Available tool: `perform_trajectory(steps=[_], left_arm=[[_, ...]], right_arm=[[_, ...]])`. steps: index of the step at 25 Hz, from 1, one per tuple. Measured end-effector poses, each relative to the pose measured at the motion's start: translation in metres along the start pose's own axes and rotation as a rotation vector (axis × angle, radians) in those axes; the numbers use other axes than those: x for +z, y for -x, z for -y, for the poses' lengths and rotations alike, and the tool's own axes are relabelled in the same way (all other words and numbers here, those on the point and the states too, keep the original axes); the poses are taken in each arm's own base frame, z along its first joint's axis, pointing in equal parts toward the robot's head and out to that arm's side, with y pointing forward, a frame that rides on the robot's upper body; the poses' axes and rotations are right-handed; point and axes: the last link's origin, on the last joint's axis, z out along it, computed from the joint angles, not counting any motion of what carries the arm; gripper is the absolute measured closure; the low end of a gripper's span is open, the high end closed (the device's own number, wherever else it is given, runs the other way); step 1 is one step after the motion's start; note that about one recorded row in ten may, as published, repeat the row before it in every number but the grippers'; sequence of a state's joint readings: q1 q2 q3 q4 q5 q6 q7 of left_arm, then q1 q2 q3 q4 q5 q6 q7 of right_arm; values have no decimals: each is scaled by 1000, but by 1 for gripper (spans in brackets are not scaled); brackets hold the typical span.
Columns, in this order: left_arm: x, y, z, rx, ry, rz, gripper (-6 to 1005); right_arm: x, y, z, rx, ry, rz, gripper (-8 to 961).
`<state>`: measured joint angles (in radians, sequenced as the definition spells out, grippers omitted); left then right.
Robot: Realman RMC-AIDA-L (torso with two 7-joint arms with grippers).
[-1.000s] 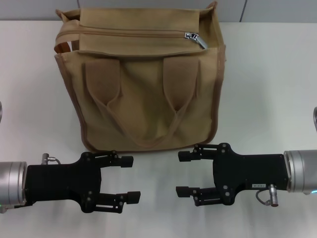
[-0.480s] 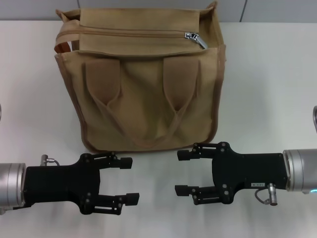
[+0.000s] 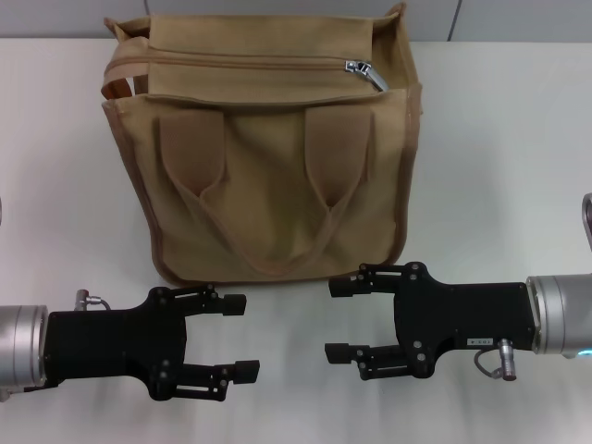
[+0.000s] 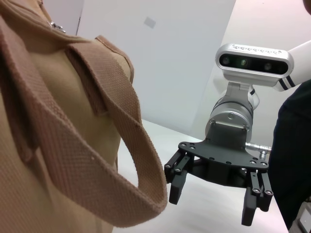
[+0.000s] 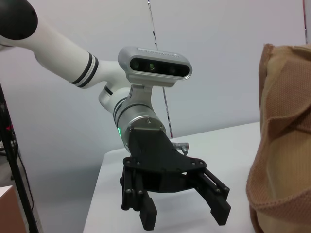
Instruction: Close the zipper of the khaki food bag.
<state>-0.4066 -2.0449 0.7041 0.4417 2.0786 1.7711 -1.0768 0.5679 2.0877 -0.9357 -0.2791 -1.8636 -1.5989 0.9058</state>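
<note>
Head view: bag [image 3: 268, 157] is standing upright on the white table [image 3: 499, 139], centred, at the far side from the robot. Zipper [image 3: 259, 63] is running across the bag's top; silver pull [image 3: 366, 73] is sitting near the bag's right end, tilted. Tape looks closed along most of its length, left of the pull; the bit right of the pull can't be judged. Two brown handle patches are lying flat against the front face, and a loop handle is hanging out away from it.

L gripper [image 3: 240, 338] is hovering low, near side of the bag, w/ jaws wide apart, holding nothing. R gripper [image 3: 340, 321] is facing it, same height, also spread wide, empty. Fingertips of the two are near each other, not touching; both are just clear of the bag's bottom edge.

L wrist view: handle loop [image 4: 112, 160] close up, R gripper [image 4: 214, 194] beyond it, fingers splayed.

R wrist view: L gripper [image 5: 187, 216] w/ fingers spread, bag edge [image 5: 282, 141] at the side.
</note>
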Motion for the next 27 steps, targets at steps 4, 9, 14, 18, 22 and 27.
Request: perform_trajectory(steps=[4,9,14,18,22,27], left_arm=[[0,0,0,0,-1,0,157],[0,0,0,0,-2,1,158],[0,0,0,-1,-3,0,158],[0,0,0,-3,-2,0,159],[1,0,1,-5,-2,1,159],[1,-1,1,-6,-1,1,159]], right_arm=[[0,0,0,-1,0,0,204],[0,1,1,-3,-1,1,203],[0,1,1,-3,-2,2,203],[0,1,1,-3,-2,2,203],[0,1,1,-3,-2,2,203],[0,1,1,-4,-2,2,203]])
